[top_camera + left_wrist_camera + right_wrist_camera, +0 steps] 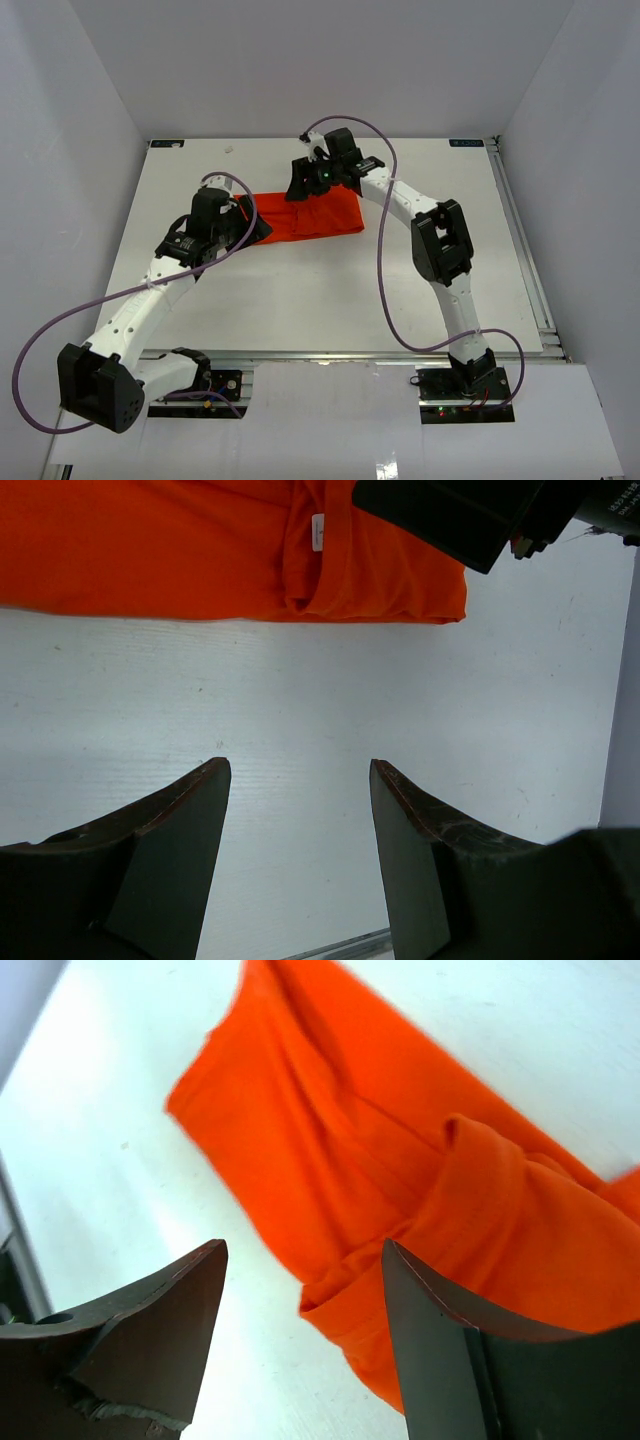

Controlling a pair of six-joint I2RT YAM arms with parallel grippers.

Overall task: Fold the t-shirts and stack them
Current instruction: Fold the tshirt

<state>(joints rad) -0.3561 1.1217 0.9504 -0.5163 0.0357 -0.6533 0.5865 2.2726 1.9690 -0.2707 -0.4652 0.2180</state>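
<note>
One t-shirt (150, 550), white label (318, 530) illegible

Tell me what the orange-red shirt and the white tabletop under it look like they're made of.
The bright orange-red t-shirt: thin, soft matte fabric, probably cotton or a blend; it creases and folds limply. The white tabletop: seemingly painted or laminated board, matte, with faint grain lines and small scuffs in the left wrist view.
</note>
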